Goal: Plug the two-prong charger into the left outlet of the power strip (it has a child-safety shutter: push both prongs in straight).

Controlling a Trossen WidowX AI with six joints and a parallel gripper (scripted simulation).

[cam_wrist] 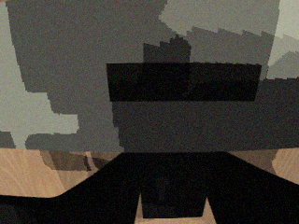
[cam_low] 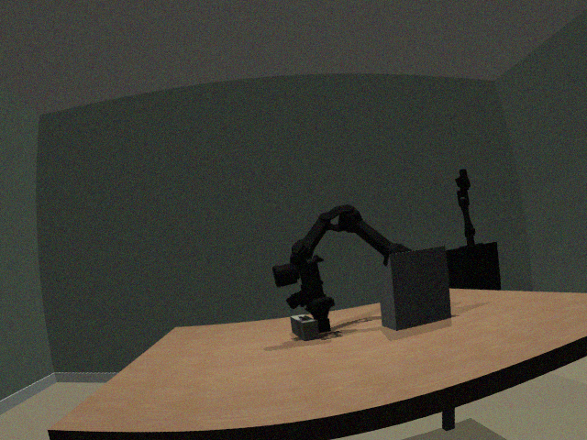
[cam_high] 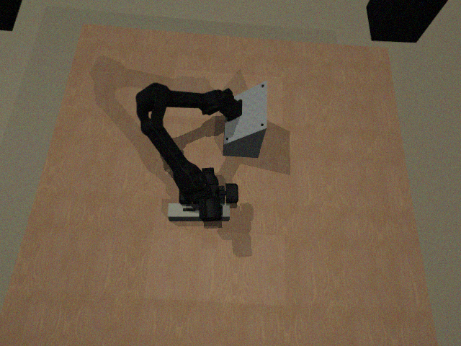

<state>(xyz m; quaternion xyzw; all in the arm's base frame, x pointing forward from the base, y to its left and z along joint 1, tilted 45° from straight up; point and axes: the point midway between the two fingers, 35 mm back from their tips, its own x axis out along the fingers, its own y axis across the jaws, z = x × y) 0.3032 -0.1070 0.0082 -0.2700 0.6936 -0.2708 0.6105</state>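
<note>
Charger [cam_wrist: 174, 196] sits clamped between fingers beside unlabelled power strip [cam_wrist: 75, 69].

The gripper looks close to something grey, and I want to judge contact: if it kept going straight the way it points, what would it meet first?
Most likely the table. The gripper, shut on the dark charger, points down at the wooden table just beside the strip; the remaining gap is unclear.
</note>
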